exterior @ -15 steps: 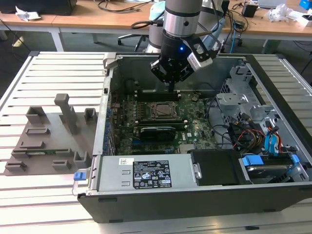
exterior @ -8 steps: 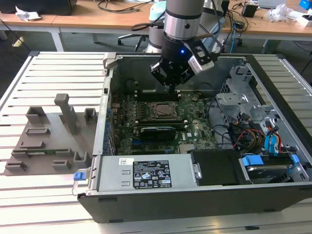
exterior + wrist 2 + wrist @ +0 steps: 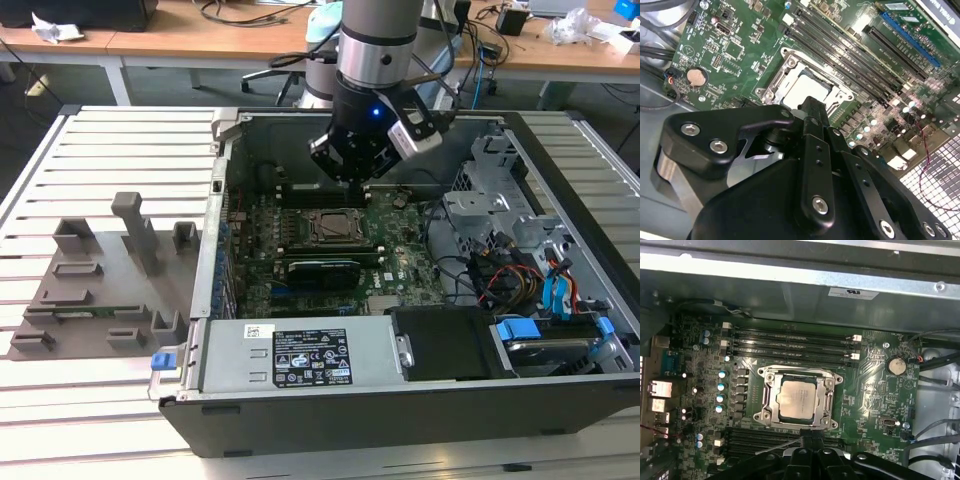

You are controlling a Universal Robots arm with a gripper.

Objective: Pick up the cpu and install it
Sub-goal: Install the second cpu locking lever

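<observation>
CPU [image 3: 797, 398] seated in the socket frame [image 3: 798, 399] on the motherboard [image 3: 865, 390]: we see its pale metal top lying flat inside the frame in both wrist views. The jaws are shut; we see nothing gripped. Gripper [image 3: 352, 170] hangs above the board, just over the socket, apart from the chip. Motherboard sits inside the open computer case [image 3: 400, 400]. Grey holder blocks [image 3: 100, 280] lie on the slatted table [image 3: 100, 140] at the exterior view's left
</observation>
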